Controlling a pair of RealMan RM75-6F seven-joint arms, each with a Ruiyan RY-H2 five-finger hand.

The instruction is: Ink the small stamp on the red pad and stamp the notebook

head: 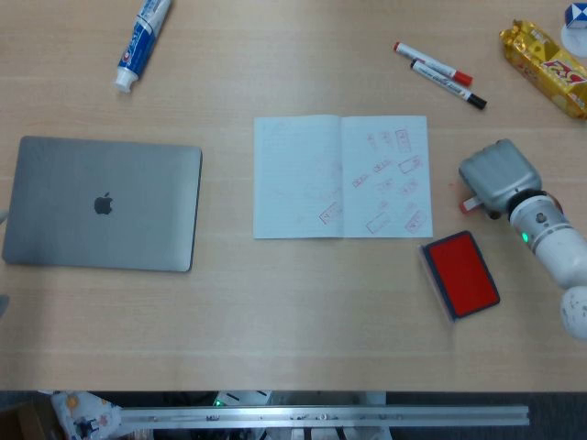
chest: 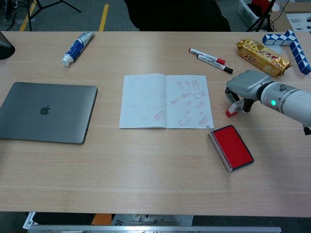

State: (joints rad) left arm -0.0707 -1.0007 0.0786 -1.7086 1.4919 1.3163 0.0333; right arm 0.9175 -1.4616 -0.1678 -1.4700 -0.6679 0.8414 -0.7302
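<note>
Head view: the right hand (head: 498,176) hovers just right of the open notebook (head: 341,176), just beyond the red pad (head: 461,273); a sliver of the small stamp (head: 470,203) peeks out beneath it. Pale wooden tabletop (head: 275,302), laptop (head: 103,203) far left.

Chest view: fingers (chest: 241,104) curl around the stamp, red face down. It looks light, rigid, best pinched at its sides. Dark floor lies beyond.
</note>
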